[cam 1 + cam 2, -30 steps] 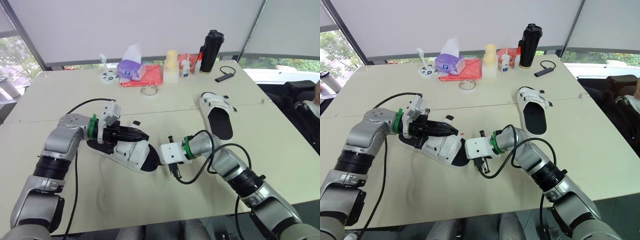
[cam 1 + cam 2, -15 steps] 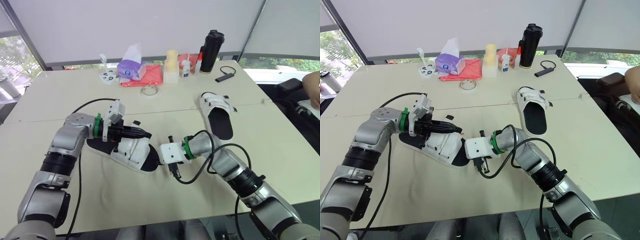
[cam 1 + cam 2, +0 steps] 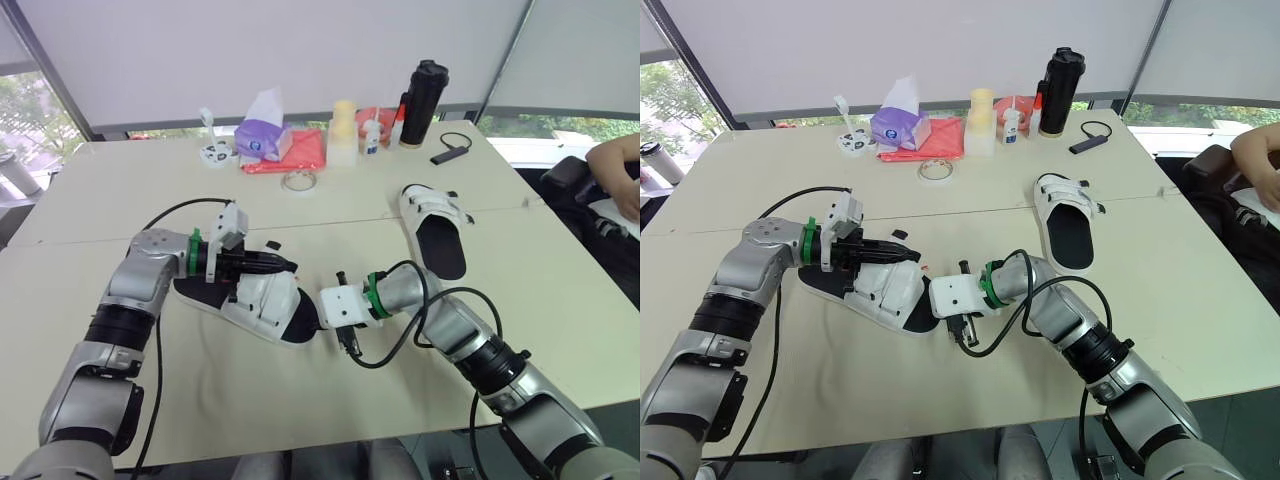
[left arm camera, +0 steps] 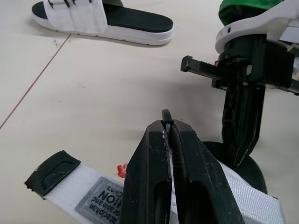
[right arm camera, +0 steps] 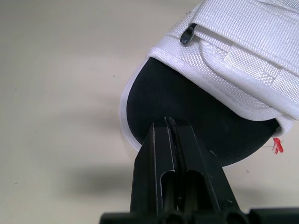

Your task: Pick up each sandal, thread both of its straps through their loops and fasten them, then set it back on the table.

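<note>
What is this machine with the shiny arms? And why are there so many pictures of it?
It is a robot with two arms, each ending in black jaws. The two wide pictures come from cameras in its head, looking down at a table. The two close-up pictures come from cameras on its wrists. On the table lie two white sandals. The near sandal is between the arms: the left jaws are shut over its strap, though I cannot tell whether they pinch it, and the right jaws are shut, pointing at its black toe end. The far sandal lies alone. Behind are a tissue box, a black bottle and a roll of tape.
</note>
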`<state>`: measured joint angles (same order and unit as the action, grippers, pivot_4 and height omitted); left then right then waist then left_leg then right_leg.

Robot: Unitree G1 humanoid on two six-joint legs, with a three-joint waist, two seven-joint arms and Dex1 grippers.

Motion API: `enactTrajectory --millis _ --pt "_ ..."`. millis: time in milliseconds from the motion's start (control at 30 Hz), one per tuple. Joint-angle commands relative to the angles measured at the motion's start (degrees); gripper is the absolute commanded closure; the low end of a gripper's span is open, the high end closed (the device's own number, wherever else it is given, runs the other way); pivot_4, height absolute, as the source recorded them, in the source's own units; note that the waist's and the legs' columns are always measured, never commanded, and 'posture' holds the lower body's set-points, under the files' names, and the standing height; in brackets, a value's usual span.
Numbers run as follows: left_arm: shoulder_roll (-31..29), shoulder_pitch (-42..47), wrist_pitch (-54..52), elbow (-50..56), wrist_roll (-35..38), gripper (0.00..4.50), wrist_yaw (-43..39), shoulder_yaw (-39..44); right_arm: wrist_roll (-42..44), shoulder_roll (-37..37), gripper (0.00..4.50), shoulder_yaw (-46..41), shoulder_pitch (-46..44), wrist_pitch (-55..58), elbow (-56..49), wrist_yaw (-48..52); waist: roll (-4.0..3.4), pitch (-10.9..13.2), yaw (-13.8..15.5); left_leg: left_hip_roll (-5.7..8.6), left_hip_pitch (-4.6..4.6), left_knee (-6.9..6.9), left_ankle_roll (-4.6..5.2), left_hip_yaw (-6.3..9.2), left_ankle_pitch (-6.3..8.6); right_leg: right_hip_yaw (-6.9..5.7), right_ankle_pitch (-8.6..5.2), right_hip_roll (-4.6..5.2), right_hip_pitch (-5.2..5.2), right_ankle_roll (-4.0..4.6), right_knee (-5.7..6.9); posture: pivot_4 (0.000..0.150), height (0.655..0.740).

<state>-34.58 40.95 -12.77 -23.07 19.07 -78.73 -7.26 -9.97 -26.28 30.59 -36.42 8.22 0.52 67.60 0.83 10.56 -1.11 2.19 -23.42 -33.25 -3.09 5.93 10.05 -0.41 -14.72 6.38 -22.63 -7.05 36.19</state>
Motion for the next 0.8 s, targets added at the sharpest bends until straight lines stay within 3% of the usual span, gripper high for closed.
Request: enactTrajectory --millis 33,800 --pt "0.1 1.7 2.1 -0.7 -1.0 4.45 0.9 1.4 -1.1 -0.5 4.50 1.3 0.6 0.4 0.8 0.2 0.00 0.0 0.0 0.00 0.00 0.00 0.00 0.00 0.00 0.00 0.00 0.00 0.00 0.00 0.00 0.150 0.7400" --pt "0.9 4.8 18.8 -8.4 -14.4 4.45 2.5 -5.5 -1.3 -0.5 4.50 1.1 0.7 0.7 0.6 -0.2 0.00 0.0 0.1 0.00 0.03 -0.11 0.00 0.00 0.00 0.00 0.00 -0.01 0.07 -0.01 0.04 0.150 0.7400"
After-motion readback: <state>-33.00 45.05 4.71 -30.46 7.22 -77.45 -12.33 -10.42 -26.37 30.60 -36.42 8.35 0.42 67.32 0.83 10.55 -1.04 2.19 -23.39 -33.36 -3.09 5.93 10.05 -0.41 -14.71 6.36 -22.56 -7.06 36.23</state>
